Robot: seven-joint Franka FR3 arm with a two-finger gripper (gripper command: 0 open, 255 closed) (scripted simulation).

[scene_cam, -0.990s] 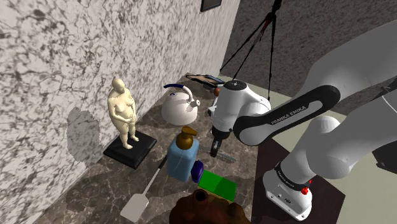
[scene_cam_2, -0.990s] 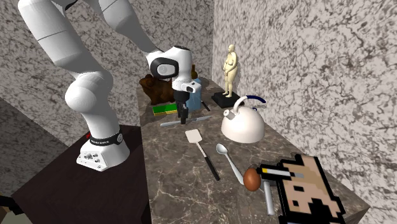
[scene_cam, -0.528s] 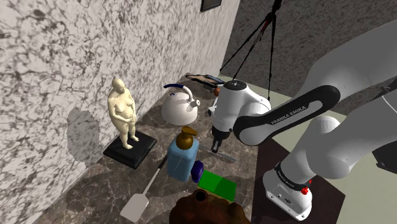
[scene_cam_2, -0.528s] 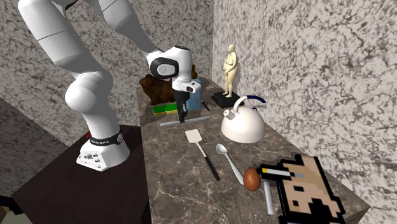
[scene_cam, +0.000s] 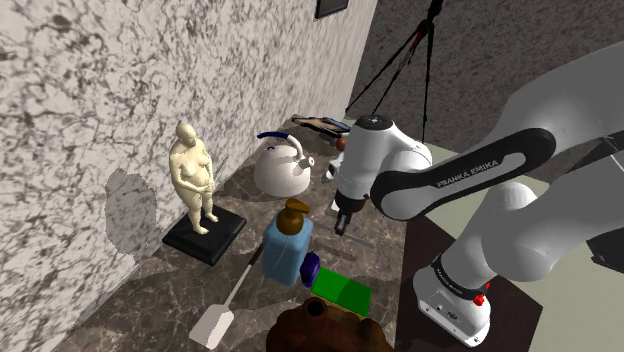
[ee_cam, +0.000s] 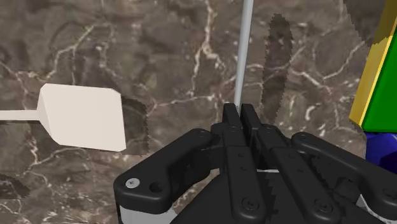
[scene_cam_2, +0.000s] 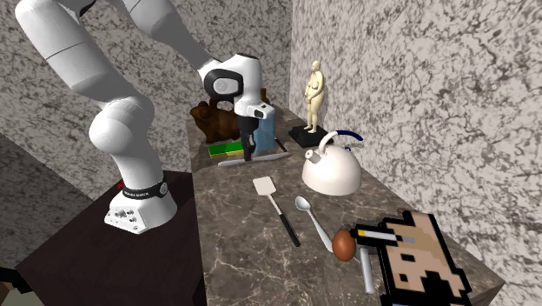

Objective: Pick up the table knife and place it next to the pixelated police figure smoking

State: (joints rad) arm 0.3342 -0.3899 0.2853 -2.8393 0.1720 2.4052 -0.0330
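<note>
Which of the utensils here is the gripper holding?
The table knife: the gripper is shut on it near its middle and it hangs above the counter, while the spatula and spoon lie flat.

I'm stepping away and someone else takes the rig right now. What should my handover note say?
The gripper is shut on the table knife, which appears lifted just off the marble counter.
The pixelated police figure lies at the counter's other end, beyond the spatula, spoon and kettle.
Done: grasp.
Left: carry the knife over, set it beside the figure, release.
</note>
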